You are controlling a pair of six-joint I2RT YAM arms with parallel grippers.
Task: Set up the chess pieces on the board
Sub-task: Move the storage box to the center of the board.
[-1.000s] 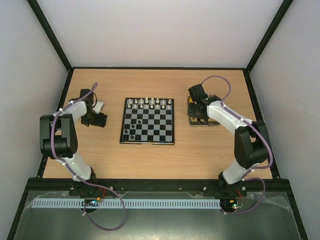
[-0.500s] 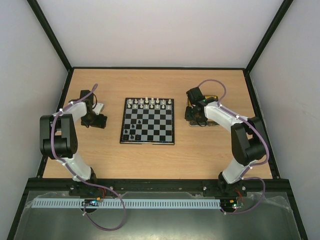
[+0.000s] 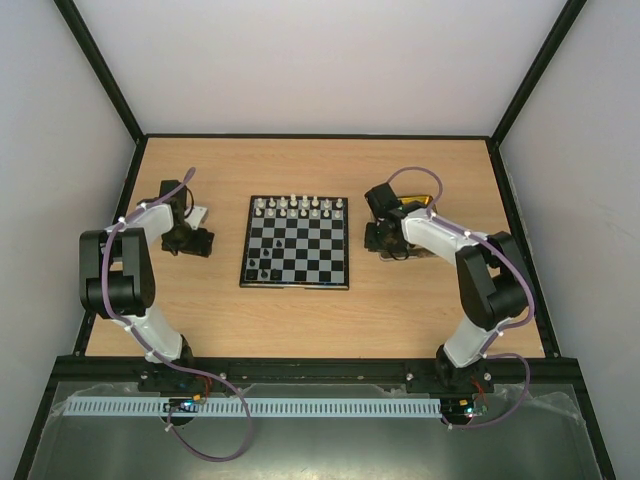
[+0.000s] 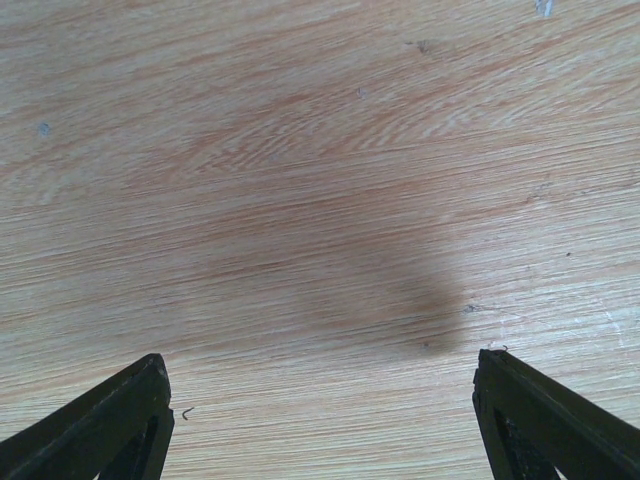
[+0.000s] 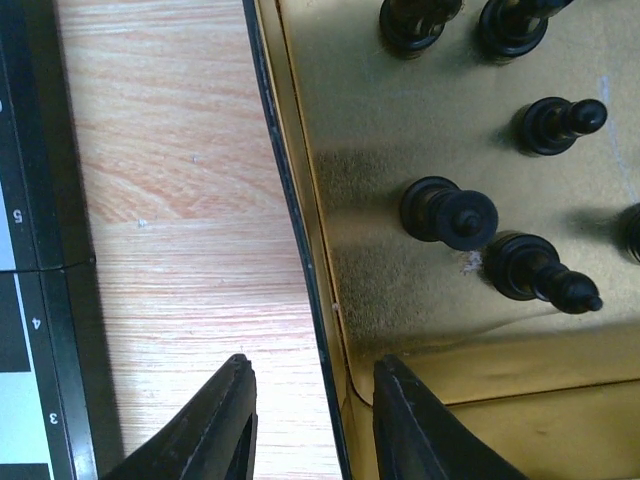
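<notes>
The board lies mid-table, with white chessmen along its far row and a few black chessmen at its near left. Its rim also shows in the right wrist view. My right gripper is open and empty, its jaws astride the left wall of the yellow-lined tin. Several black chessmen stand in the tin, the nearest a flat-topped piece and a pointed one. From above, the right gripper sits just right of the board. My left gripper is open over bare wood, left of the board.
The tin is mostly hidden under my right arm from above; a yellow corner shows. A strip of wooden table separates tin and board. Black frame rails bound the table.
My right gripper has moved left, from over the tin's middle to its left wall, closer to the board. The left arm has not moved.
</notes>
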